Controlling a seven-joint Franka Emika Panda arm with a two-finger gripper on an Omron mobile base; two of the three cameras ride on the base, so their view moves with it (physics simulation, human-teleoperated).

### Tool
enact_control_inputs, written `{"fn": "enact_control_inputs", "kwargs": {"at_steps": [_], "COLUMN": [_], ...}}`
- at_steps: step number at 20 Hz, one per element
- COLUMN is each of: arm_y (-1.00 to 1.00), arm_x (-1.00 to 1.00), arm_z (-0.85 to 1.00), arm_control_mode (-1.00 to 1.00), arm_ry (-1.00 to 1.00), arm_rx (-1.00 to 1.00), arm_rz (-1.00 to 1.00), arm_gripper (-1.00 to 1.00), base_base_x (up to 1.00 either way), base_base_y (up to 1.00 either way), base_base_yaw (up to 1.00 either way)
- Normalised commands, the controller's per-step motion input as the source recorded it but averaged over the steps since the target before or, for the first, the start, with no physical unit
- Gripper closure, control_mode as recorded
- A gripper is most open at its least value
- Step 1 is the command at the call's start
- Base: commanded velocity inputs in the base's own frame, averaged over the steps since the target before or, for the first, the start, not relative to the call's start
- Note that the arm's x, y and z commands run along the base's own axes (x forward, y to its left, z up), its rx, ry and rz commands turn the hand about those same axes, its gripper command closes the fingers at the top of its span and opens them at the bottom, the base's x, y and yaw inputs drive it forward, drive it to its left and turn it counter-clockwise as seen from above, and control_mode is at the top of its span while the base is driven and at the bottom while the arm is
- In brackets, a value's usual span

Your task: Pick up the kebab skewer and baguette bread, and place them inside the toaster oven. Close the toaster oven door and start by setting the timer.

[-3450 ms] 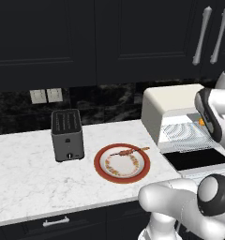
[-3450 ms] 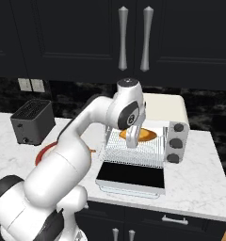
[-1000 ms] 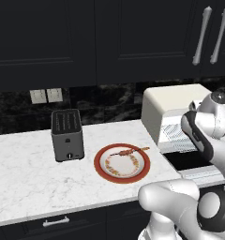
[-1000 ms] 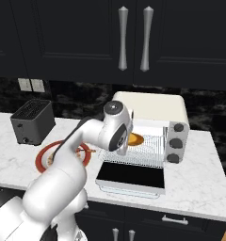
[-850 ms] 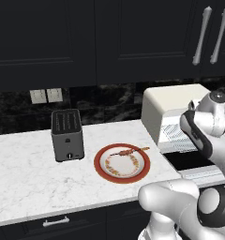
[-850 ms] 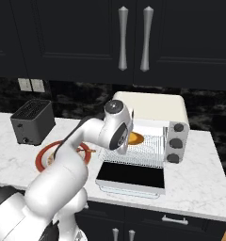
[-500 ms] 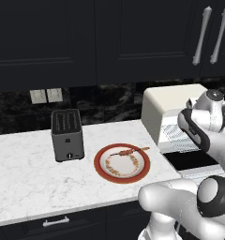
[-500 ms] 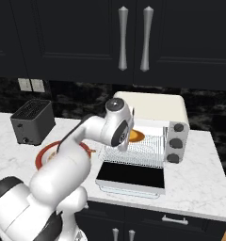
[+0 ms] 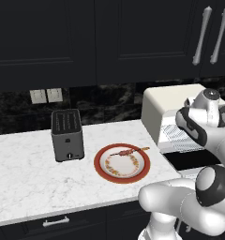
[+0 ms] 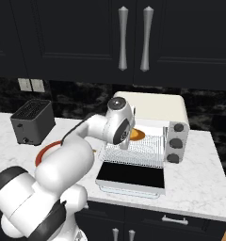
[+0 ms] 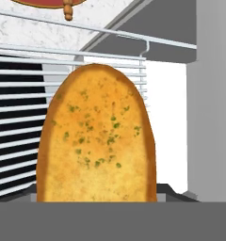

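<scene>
golden-orange herb-flecked baguette bread point(image 11: 98, 136) lay on the wire rack point(image 10: 142, 147) in the cream toaster oven point(image 10: 155, 110), long axis running left to right | my grip: couldn't tell | I was still in the oven mouth, at the bread

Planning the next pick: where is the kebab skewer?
The kebab skewer lies across the red-rimmed plate's far edge, between the slot toaster and toaster oven.

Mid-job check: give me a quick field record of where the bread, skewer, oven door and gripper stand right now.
baguette bread: golden-orange herb-flecked loaf, on the wire rack inside the cream-white toaster oven
kebab skewer: thin stick with reddish-brown chunks, across the red-rimmed plate
toaster oven door: dark glass panel, folded down open
gripper: close to the loaf; grip unclear
slot toaster: dark grey, left of plate
</scene>
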Motion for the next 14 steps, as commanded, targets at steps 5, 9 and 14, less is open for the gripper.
{"fn": "enact_control_inputs", "kwargs": {"at_steps": [5,9,14], "arm_y": [-0.01,-0.01,-0.01], "arm_x": [0.03,0.13,0.15], "arm_z": [-0.28,-0.06,-0.03], "arm_control_mode": [-1.0,-1.0,-1.0], "arm_ry": [-0.02,-0.01,-0.01], "arm_rx": [0.0,0.0,0.0], "arm_rz": [0.0,0.0,0.0], "arm_gripper": [1.0,1.0,-1.0], "base_base_x": [0.0,0.0,0.0], "base_base_y": [0.0,0.0,0.0], "base_base_yaw": [0.0,0.0,0.0]}}
